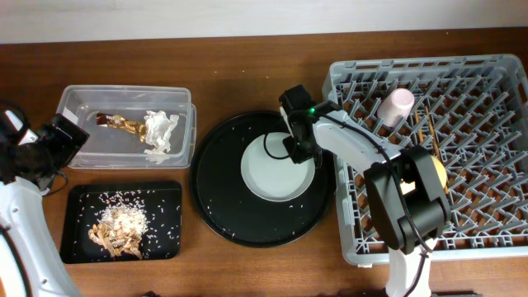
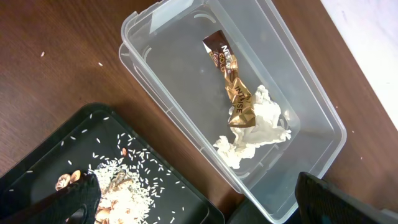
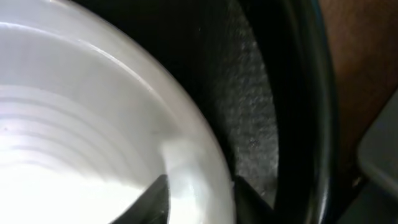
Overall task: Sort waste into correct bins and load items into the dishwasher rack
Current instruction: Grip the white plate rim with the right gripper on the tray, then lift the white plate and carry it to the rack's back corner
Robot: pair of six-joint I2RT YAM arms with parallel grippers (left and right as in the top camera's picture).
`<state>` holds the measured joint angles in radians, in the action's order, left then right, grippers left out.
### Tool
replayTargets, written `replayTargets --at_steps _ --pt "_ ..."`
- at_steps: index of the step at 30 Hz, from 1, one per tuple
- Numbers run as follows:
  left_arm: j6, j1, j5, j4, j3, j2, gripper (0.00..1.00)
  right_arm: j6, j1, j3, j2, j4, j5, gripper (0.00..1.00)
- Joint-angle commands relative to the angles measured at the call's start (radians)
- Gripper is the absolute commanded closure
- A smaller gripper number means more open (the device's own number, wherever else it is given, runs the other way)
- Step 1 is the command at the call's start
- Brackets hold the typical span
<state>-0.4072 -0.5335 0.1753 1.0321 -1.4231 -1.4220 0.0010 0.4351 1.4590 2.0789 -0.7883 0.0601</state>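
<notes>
Round white plate, rim between the right end effector's closing fingers, rests on the large round black tray. Risk judged: thin-edge grip slips during lift toward the grey pegged dishwasher rack. Left end effector gapes wide, empty.

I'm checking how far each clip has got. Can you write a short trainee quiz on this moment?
1. True or false: the gold-brown wrapper and the white napkin both lie in the clear tub.
2. Fill in: the one cup visible in the dishwasher rack is coloured ___.
3. The right pincer is: A. reaching into the clear tub; B. closing on the rim of the white plate; C. hovering over the dishwasher rack.

Key: 1 true; 2 pink; 3 B.
</notes>
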Motion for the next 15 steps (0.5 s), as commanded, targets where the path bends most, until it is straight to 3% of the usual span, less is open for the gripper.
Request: replayTargets --at_steps 1,3,5,11,15 --pt "0.016 -0.006 0.000 -0.001 0.002 0.016 0.01 0.003 0.005 0.017 0.004 -0.021 -0.026 0.76" --pt "0.016 -0.006 0.000 -0.001 0.002 0.016 0.01 0.003 0.005 0.017 0.004 -0.032 -0.026 0.80" --pt "0.016 -0.006 0.000 -0.001 0.002 0.016 0.01 0.003 0.003 0.017 0.004 -0.039 -0.026 0.95" --pt "0.016 -0.006 0.000 -0.001 0.002 0.016 0.01 0.003 0.003 0.090 -0.073 -0.103 -0.026 0.96" --pt "0.016 -0.006 0.000 -0.002 0.002 0.016 0.01 -0.011 -0.005 0.253 -0.240 -0.280 -0.008 0.96"
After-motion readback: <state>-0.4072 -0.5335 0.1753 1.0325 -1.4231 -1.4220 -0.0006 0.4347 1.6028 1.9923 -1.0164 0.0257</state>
